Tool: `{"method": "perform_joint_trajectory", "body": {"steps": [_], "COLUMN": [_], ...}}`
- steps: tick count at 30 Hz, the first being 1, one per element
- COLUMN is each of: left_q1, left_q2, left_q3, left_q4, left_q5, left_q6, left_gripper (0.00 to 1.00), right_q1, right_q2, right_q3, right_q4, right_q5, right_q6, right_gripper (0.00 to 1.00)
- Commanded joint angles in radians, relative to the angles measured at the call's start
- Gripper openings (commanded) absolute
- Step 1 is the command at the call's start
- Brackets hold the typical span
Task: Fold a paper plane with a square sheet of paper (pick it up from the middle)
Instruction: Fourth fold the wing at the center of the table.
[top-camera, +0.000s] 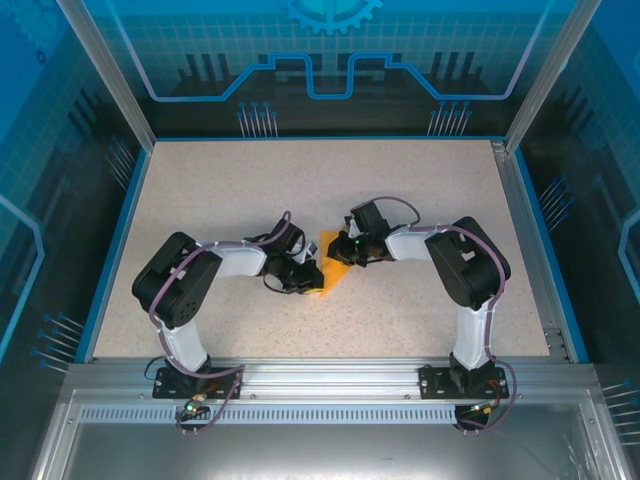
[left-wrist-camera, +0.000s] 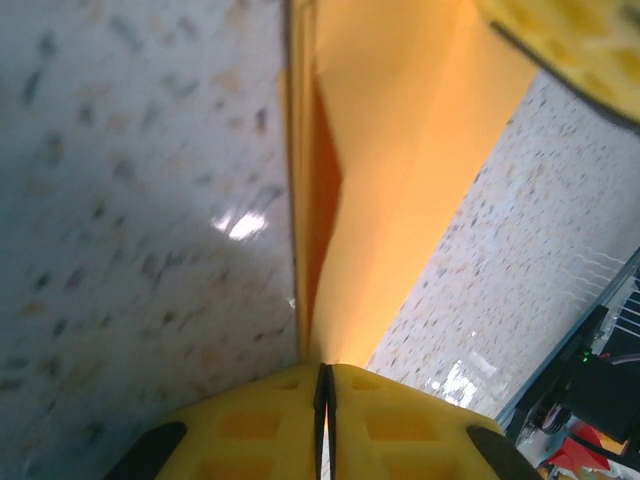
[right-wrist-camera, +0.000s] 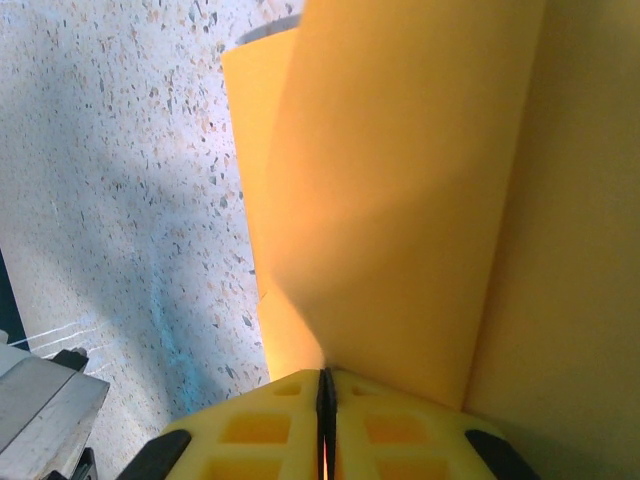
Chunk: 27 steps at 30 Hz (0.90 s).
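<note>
The orange-yellow sheet of paper (top-camera: 336, 271) sits mid-table between the two arms, partly folded into layers. My left gripper (top-camera: 312, 279) comes at it from the left and pinches its lower left edge. In the left wrist view the yellow fingers (left-wrist-camera: 270, 425) are shut on the paper (left-wrist-camera: 400, 150), which runs up and away with a darker fold along its left side. My right gripper (top-camera: 346, 251) holds the upper part from the right. Seen from the right wrist, that gripper (right-wrist-camera: 325, 398) is shut on a curled layer of the paper (right-wrist-camera: 400, 180).
The speckled beige table (top-camera: 420, 190) is bordered by a blue rim (top-camera: 112, 240) and aluminium frame posts. A metal rail (top-camera: 320, 375) carrying both arm bases runs along the near edge. A yellow finger of the right gripper (left-wrist-camera: 575, 45) shows at the left wrist view's top right.
</note>
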Motion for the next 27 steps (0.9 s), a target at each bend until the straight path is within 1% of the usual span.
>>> {"method": "perform_joint_trajectory", "body": {"steps": [1, 7, 9, 12, 15, 16, 19, 22, 27], "left_q1": [-0.007, -0.008, -0.006, -0.009, -0.024, -0.033, -0.043, -0.042, -0.040], "left_q2": [-0.050, -0.137, -0.155, -0.139, -0.081, -0.066, -0.019, 0.022, 0.051], "left_q3": [-0.016, 0.015, 0.018, 0.033, 0.064, 0.075, 0.088, 0.082, 0.045], "left_q4": [-0.101, -0.070, -0.040, 0.011, 0.054, 0.054, 0.041, 0.019, -0.038], "left_q5": [-0.030, -0.054, -0.045, 0.011, 0.086, 0.089, 0.088, 0.065, -0.009], "left_q6": [0.020, -0.023, -0.047, -0.068, -0.088, -0.088, -0.085, -0.081, -0.065], "left_gripper": [0.12, 0.12, 0.13, 0.14, 0.15, 0.15, 0.16, 0.15, 0.13], "right_q1": [0.008, 0.011, 0.010, 0.011, 0.012, 0.011, 0.012, 0.012, 0.012], "right_q2": [0.114, 0.114, 0.114, 0.114, 0.116, 0.116, 0.118, 0.120, 0.119], "right_q3": [-0.044, -0.042, -0.043, -0.043, -0.039, -0.039, -0.039, -0.039, -0.041], "right_q4": [-0.132, -0.133, -0.134, -0.132, -0.135, -0.134, -0.132, -0.134, -0.140], "right_q5": [0.093, 0.095, 0.094, 0.096, 0.095, 0.095, 0.093, 0.092, 0.097], "right_q6": [-0.016, -0.014, -0.013, -0.014, -0.015, -0.015, -0.012, -0.015, -0.018], "right_gripper": [0.11, 0.11, 0.11, 0.11, 0.11, 0.11, 0.11, 0.11, 0.11]}}
